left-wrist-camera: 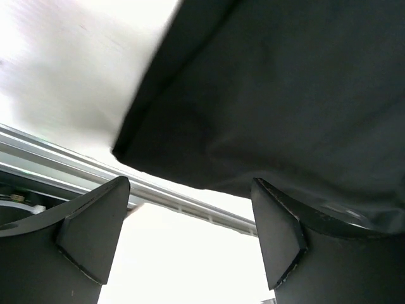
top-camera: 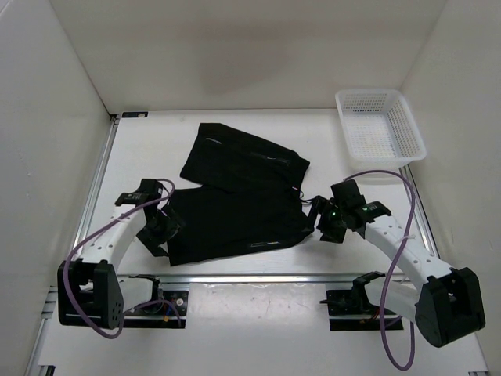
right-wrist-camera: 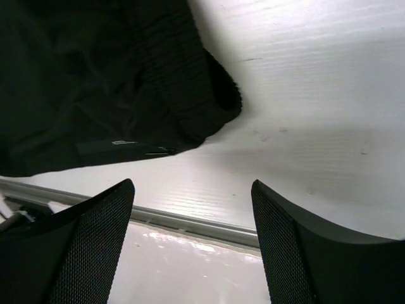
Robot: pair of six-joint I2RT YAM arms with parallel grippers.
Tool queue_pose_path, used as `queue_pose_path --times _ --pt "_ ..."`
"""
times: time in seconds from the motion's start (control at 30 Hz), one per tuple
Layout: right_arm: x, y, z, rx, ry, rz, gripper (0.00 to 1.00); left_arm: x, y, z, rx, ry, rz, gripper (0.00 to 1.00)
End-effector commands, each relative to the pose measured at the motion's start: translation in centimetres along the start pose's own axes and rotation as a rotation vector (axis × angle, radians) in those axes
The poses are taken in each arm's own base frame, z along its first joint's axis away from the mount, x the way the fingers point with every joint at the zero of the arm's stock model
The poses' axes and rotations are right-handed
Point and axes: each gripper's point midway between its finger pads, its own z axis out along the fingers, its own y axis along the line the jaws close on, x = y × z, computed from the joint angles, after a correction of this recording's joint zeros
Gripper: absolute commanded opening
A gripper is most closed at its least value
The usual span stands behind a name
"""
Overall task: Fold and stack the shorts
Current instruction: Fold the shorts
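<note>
Top external view: shorts (top-camera: 235,200) lie spread flat on table (top-camera: 153,145). Left gripper (top-camera: 159,229) at their left edge, jaws wide (nothing clamped); right gripper (top-camera: 323,222) just beside right edge, also wide.

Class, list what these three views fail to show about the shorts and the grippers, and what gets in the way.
Top view: shorts black on black, folds lost; one pair or two, cannot tell.
Top view: left gripper dark against the fabric; contact unclear.
Left wrist view: shorts blurred, cut by top and right edges.
Right wrist view: label on the fabric too small to read.
</note>
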Motion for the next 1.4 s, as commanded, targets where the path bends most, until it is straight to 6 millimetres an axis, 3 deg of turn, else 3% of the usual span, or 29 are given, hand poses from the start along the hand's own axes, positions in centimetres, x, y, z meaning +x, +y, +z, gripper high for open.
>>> queue_pose_path --times 0.0,0.03,0.23,0.4,0.53,0.67,0.7,0.73,0.97,1.03,1.1,1.27,1.3,1.37 --pt "-0.5 1.9 -0.5 -0.082 -0.016 0.033 0.79 0.3 -0.7 -0.2 0.019 -0.024 -0.066 0.88" --pt "-0.7 2.2 -0.9 -0.089 -0.023 0.030 0.79 1.4 -0.3 0.4 0.012 0.022 -0.087 0.88" --pt "-0.6 2.2 -1.1 -0.084 -0.018 0.023 0.81 2.9 1.0 2.2 -0.045 0.088 -0.155 0.84" --pt "-0.4 1.9 -0.9 -0.077 -0.010 0.025 0.81 1.6 1.3 2.3 -0.062 0.005 -0.210 0.80" --pt "0.0 1.7 -0.2 -0.085 0.002 0.038 0.81 0.2 0.9 3.4 -0.099 -0.021 -0.209 0.63" --pt "1.1 2.0 1.3 -0.144 0.055 0.099 0.82 0.3 1.3 4.8 -0.150 0.015 -0.190 0.34" --pt "1.7 1.5 1.9 -0.139 0.074 0.117 0.79 0.2 1.1 4.9 -0.142 0.010 -0.190 0.16" --pt "1.8 1.7 2.0 -0.152 0.074 0.140 0.77 0.0 0.9 4.7 -0.135 0.005 -0.179 0.10" --pt "-0.4 1.8 4.4 -0.127 0.027 0.127 0.67 -1.0 -0.4 2.8 -0.059 -0.058 -0.147 0.10" --pt "-1.1 3.2 4.8 -0.183 0.031 0.114 0.60 -1.5 -1.0 2.0 -0.041 -0.082 -0.146 0.10" --pt "-0.6 2.8 5.7 -0.155 0.066 0.119 0.54 -1.6 -1.1 1.4 -0.044 -0.080 -0.134 0.10" --pt "-1.5 2.2 5.8 -0.110 0.023 0.121 0.09 -2.2 -0.9 -0.5 -0.039 -0.136 -0.134 0.10" --pt "-1.4 1.8 5.9 -0.093 0.022 0.110 0.02 -2.3 -1.0 -1.0 -0.027 -0.145 -0.125 0.10" --pt "-1.5 1.0 5.0 -0.048 -0.003 0.091 0.00 -2.6 -1.1 -2.4 -0.006 -0.177 -0.116 0.10"
